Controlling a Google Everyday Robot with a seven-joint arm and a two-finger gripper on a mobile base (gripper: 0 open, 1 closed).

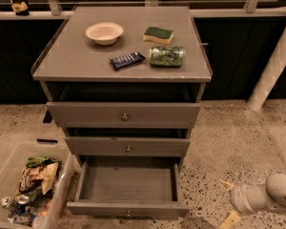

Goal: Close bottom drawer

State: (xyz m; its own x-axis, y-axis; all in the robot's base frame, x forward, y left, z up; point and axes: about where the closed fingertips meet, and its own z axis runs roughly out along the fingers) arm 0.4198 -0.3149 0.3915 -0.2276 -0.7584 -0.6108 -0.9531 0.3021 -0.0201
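The bottom drawer is the lowest of three grey drawers and stands pulled out, its shallow grey box bare inside and its small round knob at the front edge. The middle and top drawer fronts above it are nearly flush. My gripper is low at the right, beside the open drawer's front right corner and apart from it. Its two yellowish fingertips point left and stand spread apart, holding nothing.
On the cabinet top lie a cream bowl, a sponge, a dark snack bar and a green can. A clear bin of wrappers and cans stands left of the drawer. A white post rises at the right.
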